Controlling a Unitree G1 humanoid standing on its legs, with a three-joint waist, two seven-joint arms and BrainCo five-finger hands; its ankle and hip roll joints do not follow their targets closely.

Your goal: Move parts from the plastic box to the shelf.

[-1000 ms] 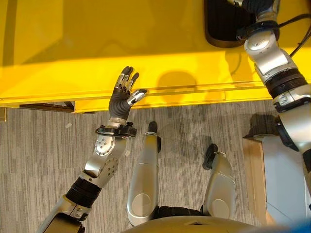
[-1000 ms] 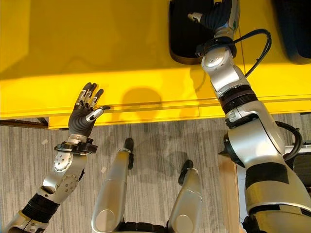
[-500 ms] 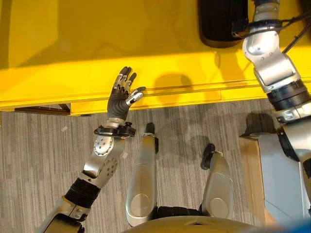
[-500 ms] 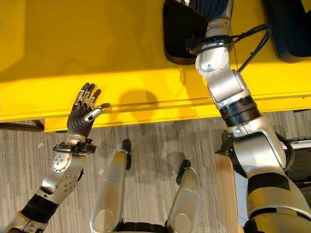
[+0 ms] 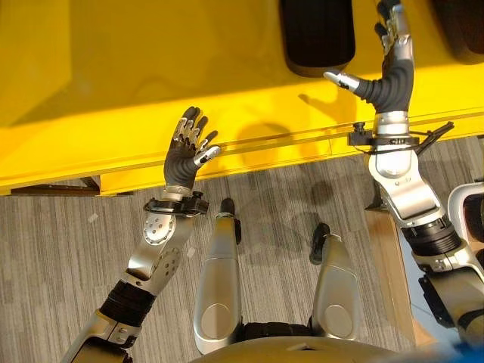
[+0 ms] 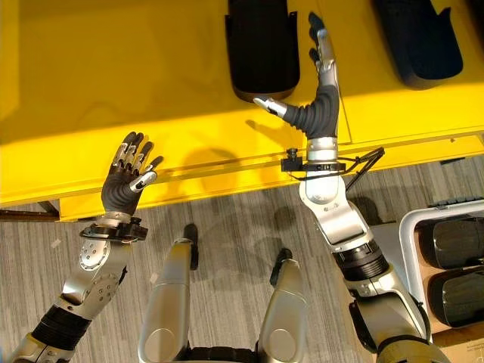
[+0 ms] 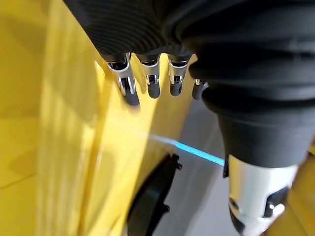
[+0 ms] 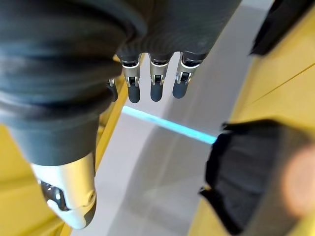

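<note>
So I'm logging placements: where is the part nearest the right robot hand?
The black part lies on the yellow shelf, just to the left of the open right robot hand, with another black part further right.

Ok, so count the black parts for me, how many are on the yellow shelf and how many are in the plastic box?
On the yellow shelf: 2 black parts
In the plastic box: 2 black parts
Total: 4
</note>
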